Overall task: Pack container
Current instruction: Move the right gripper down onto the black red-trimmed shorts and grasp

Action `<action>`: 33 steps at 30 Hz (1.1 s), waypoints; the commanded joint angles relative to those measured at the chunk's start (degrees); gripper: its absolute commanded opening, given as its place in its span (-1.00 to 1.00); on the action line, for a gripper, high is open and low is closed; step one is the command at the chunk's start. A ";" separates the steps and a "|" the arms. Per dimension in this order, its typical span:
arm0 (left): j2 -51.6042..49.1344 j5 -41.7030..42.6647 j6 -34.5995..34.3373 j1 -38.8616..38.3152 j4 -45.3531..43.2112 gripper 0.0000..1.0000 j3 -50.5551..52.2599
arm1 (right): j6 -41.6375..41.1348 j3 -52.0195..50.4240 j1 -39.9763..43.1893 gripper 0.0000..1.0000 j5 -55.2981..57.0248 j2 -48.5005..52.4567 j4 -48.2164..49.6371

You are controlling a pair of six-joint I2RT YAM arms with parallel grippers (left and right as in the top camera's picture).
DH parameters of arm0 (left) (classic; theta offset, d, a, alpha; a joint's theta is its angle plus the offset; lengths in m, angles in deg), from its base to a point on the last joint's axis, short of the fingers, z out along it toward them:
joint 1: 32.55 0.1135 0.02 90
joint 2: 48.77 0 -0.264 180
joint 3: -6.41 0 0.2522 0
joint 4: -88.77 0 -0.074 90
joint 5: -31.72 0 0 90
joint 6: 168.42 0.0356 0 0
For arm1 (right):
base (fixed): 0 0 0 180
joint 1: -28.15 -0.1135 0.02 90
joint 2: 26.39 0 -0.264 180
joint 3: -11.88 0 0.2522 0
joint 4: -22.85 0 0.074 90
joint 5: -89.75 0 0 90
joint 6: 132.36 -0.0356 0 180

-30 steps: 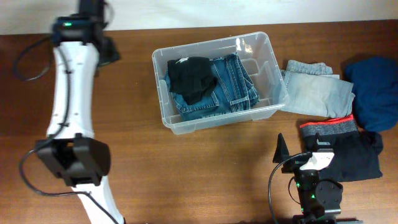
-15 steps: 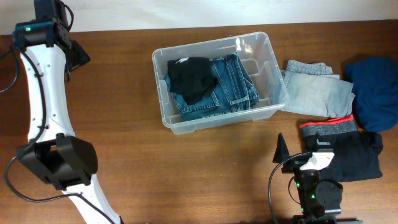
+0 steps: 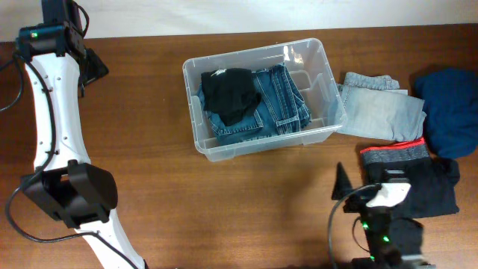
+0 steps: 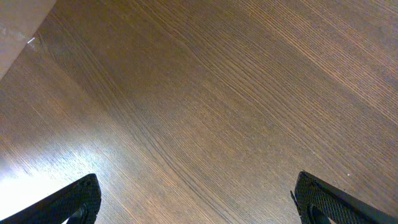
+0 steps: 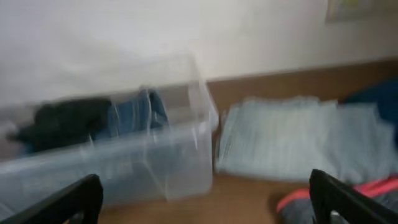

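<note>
Right gripper (image 5: 205,185) shifted | right wrist: container (image 5: 177,167) | left wrist: table (image 4: 217,93) only

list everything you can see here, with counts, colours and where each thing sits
container: one, clear plastic, upper middle of the table
jeans: one pair, mid blue, folded inside the container
black garment: one, black, on the jeans in the container's left part
pale denim garment: one, light blue, folded just right of the container
navy garment: one, dark blue, far right edge
banded garment: one, black with a grey and red band, near right
table: one, brown wood
left arm: one, white with black joints, left side
right arm: one, black, near edge
left gripper: one, black, open over bare wood
right gripper: one, black, open, facing the container
</note>
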 commanded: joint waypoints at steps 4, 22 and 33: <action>-0.20 -0.17 0.02 0.20 0.24 0.99 -0.04 | -0.02 22.71 0.17 0.97 12.83 7.80 -9.92; -0.20 -0.17 0.02 0.20 0.20 0.99 -0.04 | 7.72 82.73 0.15 0.97 12.72 69.75 -53.29; -0.20 -0.17 0.02 0.20 0.22 0.99 -0.04 | -13.31 84.48 17.33 0.97 20.20 73.64 -68.59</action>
